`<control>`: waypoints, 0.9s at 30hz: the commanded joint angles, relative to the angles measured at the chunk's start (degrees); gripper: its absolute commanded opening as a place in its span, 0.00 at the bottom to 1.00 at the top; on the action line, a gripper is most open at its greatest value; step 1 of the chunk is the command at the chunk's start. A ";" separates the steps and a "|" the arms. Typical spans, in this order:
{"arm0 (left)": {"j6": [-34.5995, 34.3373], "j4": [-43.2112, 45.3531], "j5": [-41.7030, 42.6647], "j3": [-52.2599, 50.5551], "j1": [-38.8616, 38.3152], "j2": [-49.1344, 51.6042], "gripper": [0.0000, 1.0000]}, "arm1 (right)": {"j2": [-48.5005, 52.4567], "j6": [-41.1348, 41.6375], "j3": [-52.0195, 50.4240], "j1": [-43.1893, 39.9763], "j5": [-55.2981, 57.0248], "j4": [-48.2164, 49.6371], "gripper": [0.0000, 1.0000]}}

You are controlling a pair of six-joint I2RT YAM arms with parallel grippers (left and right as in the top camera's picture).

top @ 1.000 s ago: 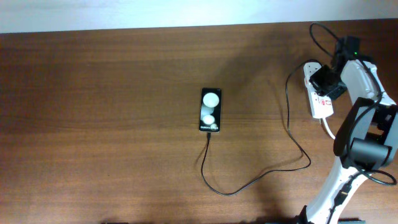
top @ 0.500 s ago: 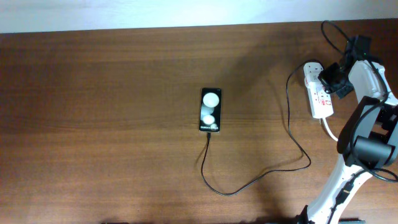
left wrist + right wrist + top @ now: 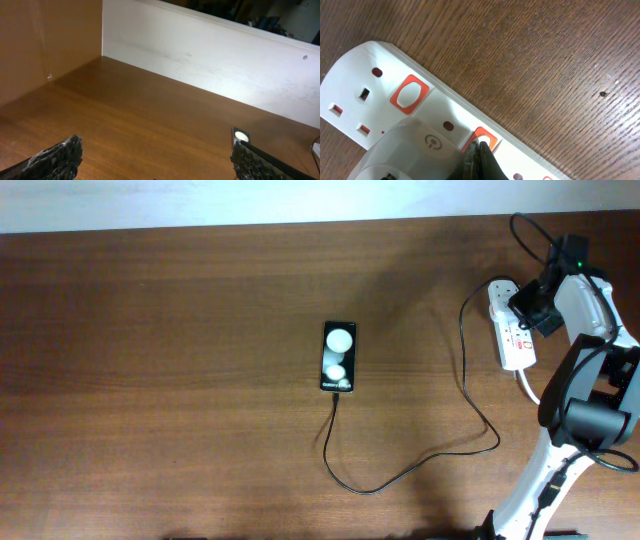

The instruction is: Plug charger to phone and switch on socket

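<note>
With the charger (image 3: 463, 355) apparently seated in the phone (image 3: 338, 356) at the surface's centre, the closed, empty right tool (image 3: 476, 152) touches the red switch (image 3: 484, 133) on the socket (image 3: 380, 70) near the far right corner: next, press it down.

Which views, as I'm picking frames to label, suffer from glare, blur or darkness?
Overhead: even and sharp, but two round lamp reflections glare on the phone. Left wrist: dim, the left gripper's fingers dark and soft, a bright patch on the white wall. Right wrist: power strip crisp, shut right gripper dark and soft at the bottom edge.
</note>
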 commanded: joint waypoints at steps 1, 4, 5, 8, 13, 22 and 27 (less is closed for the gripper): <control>-0.33 0.00 -0.15 0.04 -0.20 -0.57 0.99 | 4.00 0.02 -0.11 4.24 -7.15 -0.07 0.04; -0.33 0.00 -0.15 0.04 -0.22 -0.57 0.99 | 4.42 0.00 -0.11 4.98 -8.66 -1.18 0.04; -0.33 -0.02 -0.15 0.04 -0.22 -0.57 0.99 | 4.42 0.00 -0.09 5.53 -8.66 -1.22 0.04; -0.33 0.00 -0.15 0.04 -0.20 -0.57 0.99 | 4.42 0.00 -0.09 5.79 -8.17 -1.57 0.04; -0.33 0.00 -0.15 0.04 -0.20 -0.57 0.99 | 2.54 0.02 0.59 1.33 0.17 -8.63 0.04; -0.33 0.00 -0.15 0.04 -0.22 -0.57 0.99 | -18.27 -0.59 0.59 -7.74 1.90 -23.76 0.04; -0.33 0.00 -0.15 0.04 -0.17 -0.57 0.99 | -33.83 -0.68 0.57 -6.47 -2.34 -32.70 0.04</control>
